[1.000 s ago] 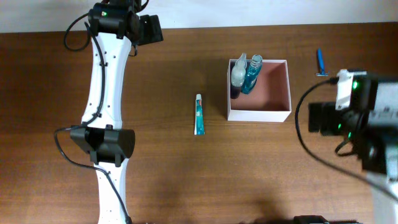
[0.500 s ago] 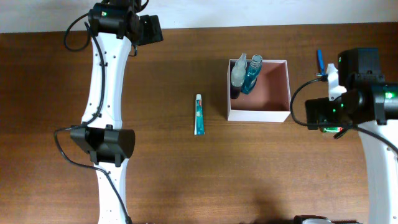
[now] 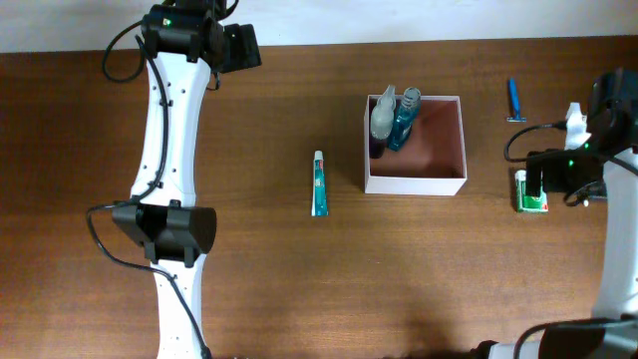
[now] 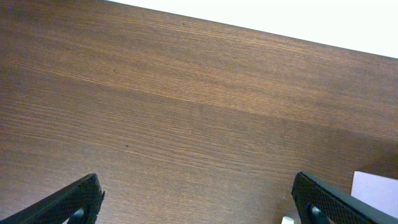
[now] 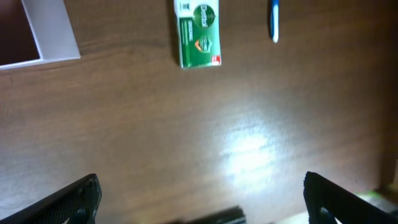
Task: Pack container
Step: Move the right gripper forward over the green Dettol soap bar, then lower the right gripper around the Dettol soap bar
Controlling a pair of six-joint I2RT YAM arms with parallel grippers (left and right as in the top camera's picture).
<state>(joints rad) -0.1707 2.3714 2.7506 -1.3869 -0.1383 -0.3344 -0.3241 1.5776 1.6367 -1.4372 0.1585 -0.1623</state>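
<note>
Watching both wrist feeds, I see the left gripper (image 4: 199,202) and right gripper (image 5: 202,202) with jaws spread wide, empty. The container (image 3: 415,183) sits on the table (image 3: 299,289), two bottles (image 3: 394,120) in its far-left corner; a tube (image 3: 319,183), possibly toothpaste, lies apart to its left.

My overhead camera looks straight down on the whole table (image 3: 259,299); my closer right wrist camera shares the container (image 5: 53,31) corner and green packet (image 5: 199,34).

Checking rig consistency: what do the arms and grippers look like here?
The left arm and right arm have white links, black joints, loose black cables and a small green light each. The left gripper and right gripper have black fingers with cross-hatched texture.
</note>
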